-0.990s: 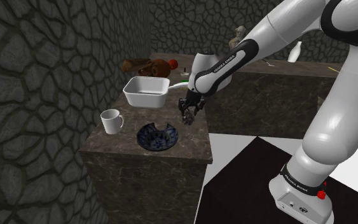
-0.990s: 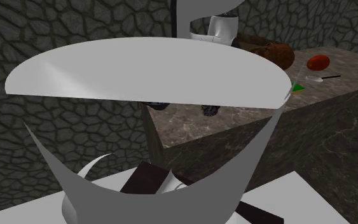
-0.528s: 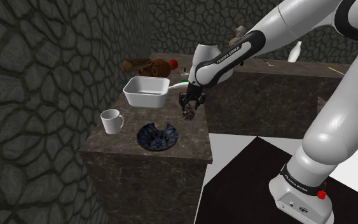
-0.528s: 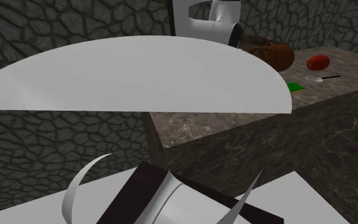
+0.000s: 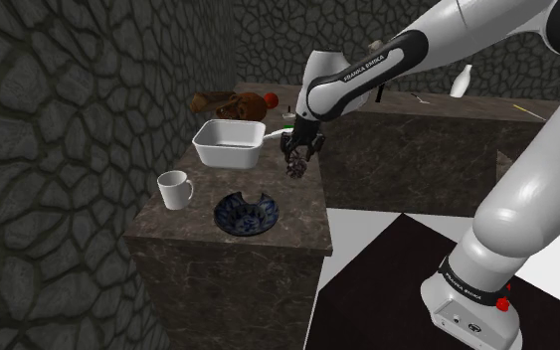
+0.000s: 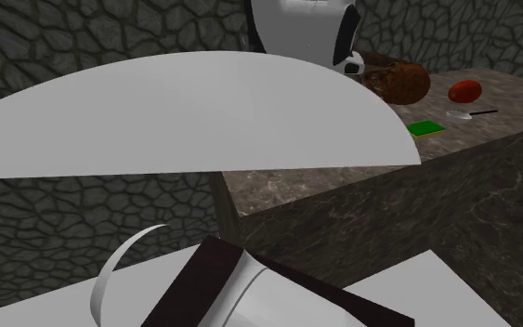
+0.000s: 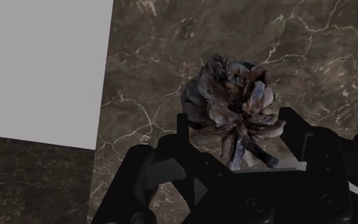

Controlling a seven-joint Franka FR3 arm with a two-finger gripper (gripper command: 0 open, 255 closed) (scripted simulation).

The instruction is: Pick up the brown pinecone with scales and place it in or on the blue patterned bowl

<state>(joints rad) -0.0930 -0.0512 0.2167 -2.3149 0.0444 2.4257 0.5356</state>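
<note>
My black gripper (image 5: 296, 162) hangs above the dark marble counter (image 5: 297, 224), shut on the brown scaly pinecone (image 5: 295, 168). In the wrist view the pinecone (image 7: 233, 108) sits clasped between the two fingers (image 7: 182, 130), with marble beneath it. The blue patterned bowl (image 5: 247, 212) rests on the counter, below the gripper and toward the shoulder view's left, near the front edge. Between bowl and pinecone there is open air.
A white rectangular tub (image 5: 229, 143) stands behind the bowl and a white mug (image 5: 175, 189) to its left. Brown items (image 5: 230, 102) and a red object (image 6: 464, 90) lie at the back. A green pad (image 6: 425, 128) lies on the counter. The arm's white shell (image 6: 194, 116) blocks the second exterior view.
The gripper has risen a little and drifted slightly rightward with the pinecone still held. In the second exterior view the arm's shell has come to cover the gripper.
</note>
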